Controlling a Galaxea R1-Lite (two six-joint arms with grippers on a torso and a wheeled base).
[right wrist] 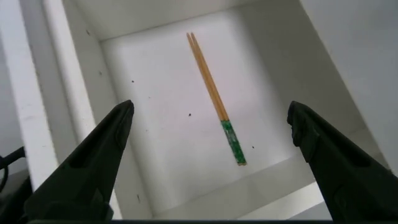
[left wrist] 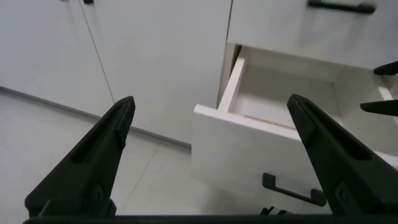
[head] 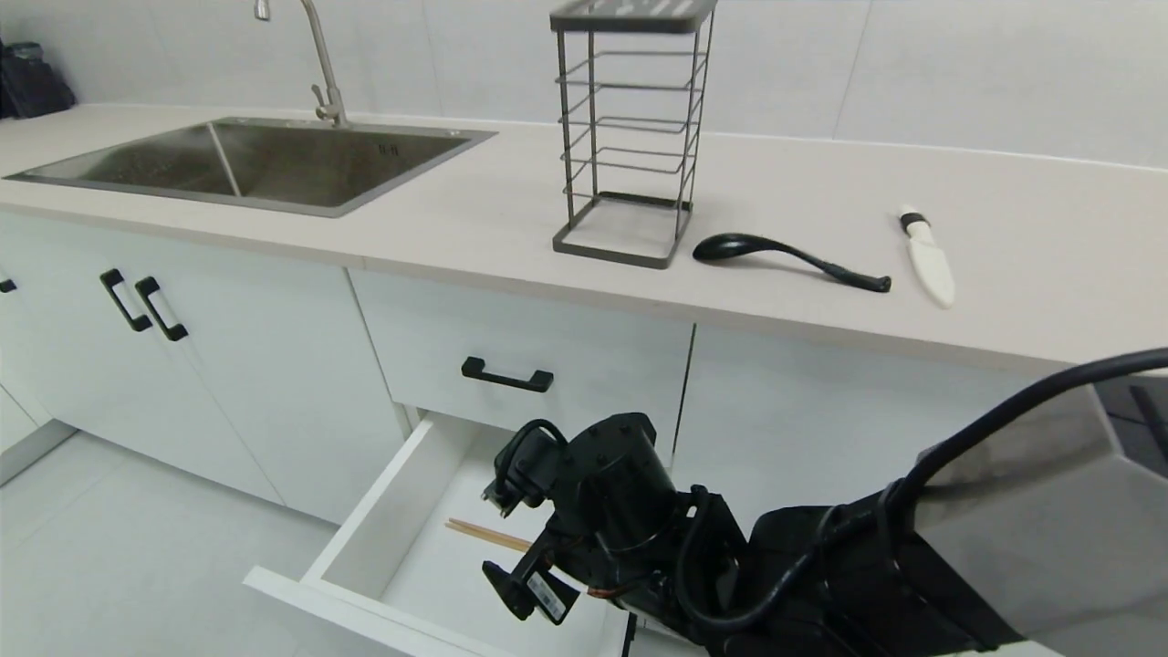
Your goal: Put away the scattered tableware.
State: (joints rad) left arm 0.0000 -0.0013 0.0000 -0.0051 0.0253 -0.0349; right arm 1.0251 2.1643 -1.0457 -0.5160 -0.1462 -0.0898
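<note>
Hovering empty over the drawer (head: 365, 520): one item stowed, two left.
The right gripper (right wrist: 210, 109) is spread wide, holding nothing, above the chopsticks (right wrist: 216, 99) lying in the drawer. The left gripper (left wrist: 211, 102) also gapes empty. The spoon (head: 785, 255) and knife (head: 929, 260) lie on the counter (head: 1004, 228), not yet put away.

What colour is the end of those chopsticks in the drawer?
Green, on light wooden chopsticks; clearest in the right wrist view.

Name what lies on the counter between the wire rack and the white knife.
The black ladle, touching neither wire rack nor white knife; head view shows it.
</note>
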